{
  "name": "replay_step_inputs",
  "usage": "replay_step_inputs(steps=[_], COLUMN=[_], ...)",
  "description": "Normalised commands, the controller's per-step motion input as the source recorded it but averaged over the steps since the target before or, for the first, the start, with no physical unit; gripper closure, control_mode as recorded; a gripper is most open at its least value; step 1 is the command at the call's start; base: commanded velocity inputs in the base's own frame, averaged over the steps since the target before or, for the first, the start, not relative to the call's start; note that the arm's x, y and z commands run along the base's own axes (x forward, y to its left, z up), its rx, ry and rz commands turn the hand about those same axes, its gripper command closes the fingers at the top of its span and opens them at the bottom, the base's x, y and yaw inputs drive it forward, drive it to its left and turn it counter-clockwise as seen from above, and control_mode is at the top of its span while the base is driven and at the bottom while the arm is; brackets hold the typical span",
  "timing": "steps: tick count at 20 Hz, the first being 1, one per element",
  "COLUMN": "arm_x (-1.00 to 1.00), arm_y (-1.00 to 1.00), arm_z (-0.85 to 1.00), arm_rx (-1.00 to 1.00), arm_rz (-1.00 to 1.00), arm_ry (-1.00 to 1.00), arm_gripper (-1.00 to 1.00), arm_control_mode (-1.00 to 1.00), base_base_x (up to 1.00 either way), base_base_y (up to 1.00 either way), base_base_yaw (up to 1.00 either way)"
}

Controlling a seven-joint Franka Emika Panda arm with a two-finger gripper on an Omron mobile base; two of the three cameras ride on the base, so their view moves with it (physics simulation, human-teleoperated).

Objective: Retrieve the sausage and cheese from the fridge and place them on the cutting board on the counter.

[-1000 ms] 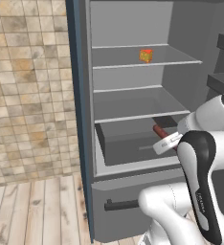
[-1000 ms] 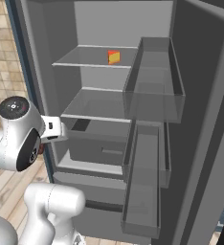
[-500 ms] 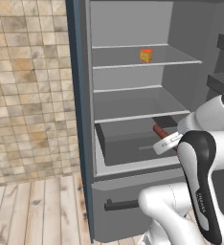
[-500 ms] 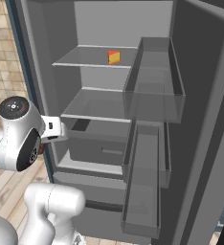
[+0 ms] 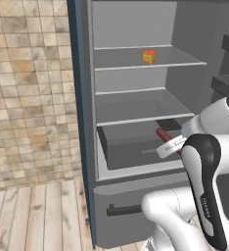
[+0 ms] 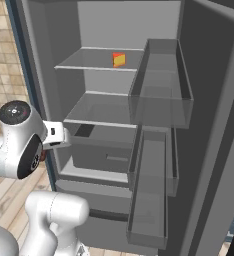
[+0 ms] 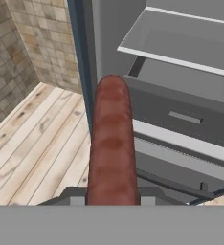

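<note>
We see flat, even rendered light with no clear source and no glare. The fridge (image 5: 136, 98) interior is softly shaded, darker under each shelf and in the drawer recess at centre frame. Edges stay sharp and straight to the corners. In the hand view the sausage (image 7: 112, 143) looks slightly soft and coarse-textured.

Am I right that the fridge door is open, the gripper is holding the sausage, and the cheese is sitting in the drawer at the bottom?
Not quite: the cheese sits on the top shelf of the fridge, not in the drawer, as the right base view shows. The rest holds: the door is open and the gripper holds the sausage.
</note>
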Motion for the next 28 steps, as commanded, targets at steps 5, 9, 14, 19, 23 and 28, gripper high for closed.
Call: replay_step_inputs(steps=[5,9,14,19,23,28], arm_x=[0.00,0.00,0.00,-0.80,-0.75,-0.25], arm_y=[0.00,0.00,0.00,-0.01,0.00,0.09], arm_z=[0.00,0.00,0.00,0.00,0.00,0.00], arm_rx=[0.00,0.00,0.00,0.01,0.01,0.00], arm_rz=[0.00,0.00,0.00,0.00,-0.02,-0.02], arm_ry=[0.00,0.00,0.00,0.00,0.00,0.00], arm_gripper=[1.00,1.00,1.00,1.00,1.00,1.00], arm_control_mode=[-1.00,-1.00,-1.00,-1.00,-1.00,-1.00], base_base_x=[0.00,0.00,0.00,0.00,0.00,0.00], base_base_y=[0.00,0.00,0.00,0.00,0.00,0.00], base_base_yaw=[0.00,0.00,0.00,0.00,0.00,0.00])
